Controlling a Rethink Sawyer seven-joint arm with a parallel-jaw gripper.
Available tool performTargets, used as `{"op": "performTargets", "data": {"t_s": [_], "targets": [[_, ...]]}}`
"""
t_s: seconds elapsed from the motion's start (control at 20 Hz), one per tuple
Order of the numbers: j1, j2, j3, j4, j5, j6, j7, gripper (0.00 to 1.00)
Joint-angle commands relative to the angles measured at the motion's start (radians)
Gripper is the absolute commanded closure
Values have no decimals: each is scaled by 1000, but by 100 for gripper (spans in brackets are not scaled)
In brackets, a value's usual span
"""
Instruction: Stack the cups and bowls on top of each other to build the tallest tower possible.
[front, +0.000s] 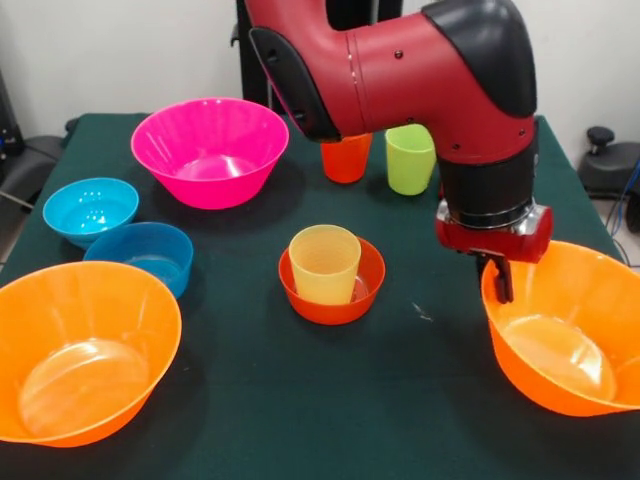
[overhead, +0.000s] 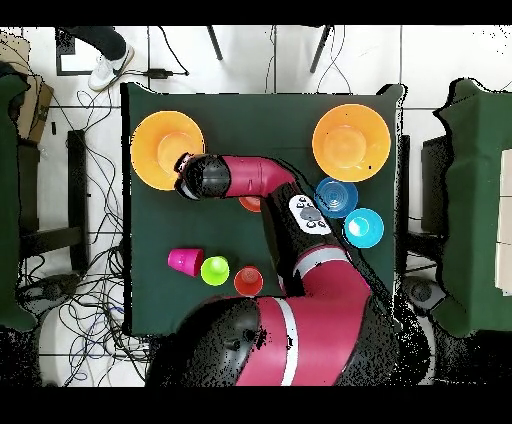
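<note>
My gripper (front: 497, 278) stands at the far-left rim of a large orange bowl (front: 565, 335) at the right, shut on that rim; the bowl rests on the table. It also shows in the overhead view (overhead: 160, 145). A ribbed pale yellow cup (front: 325, 262) stands in the small red-orange bowl (front: 330, 300) at mid-table. An orange cup (front: 347, 158) and a lime green cup (front: 410, 158) stand at the back. The red-pink cup (overhead: 185, 262) shows only from overhead. The magenta bowl (front: 210, 150), light blue bowl (front: 90, 208), darker blue bowl (front: 142, 255) and second large orange bowl (front: 85, 350) stand at the left.
The dark green table (front: 400, 400) ends close in front of both orange bowls. The red arm (front: 400, 70) hangs over the back right and hides the magenta bowl from overhead. Chairs and cables lie around the table.
</note>
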Motion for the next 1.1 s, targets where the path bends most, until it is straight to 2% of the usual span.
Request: {"op": "performTargets", "data": {"t_s": [0.05,0.3,0.45,0.65,0.85,1.1], "targets": [[51,2,-28,-26,-78,25,-52,100],[51,-37,-43,-10,-38,44,-6,100],[43,-86,-57,-16,-22,113,-8,100],[41,-123,-70,-28,-1,160,11,100],[-21,-140,-10,-26,44,213,-22,100],[-80,-181,37,10,98,203,-14,100]]}}
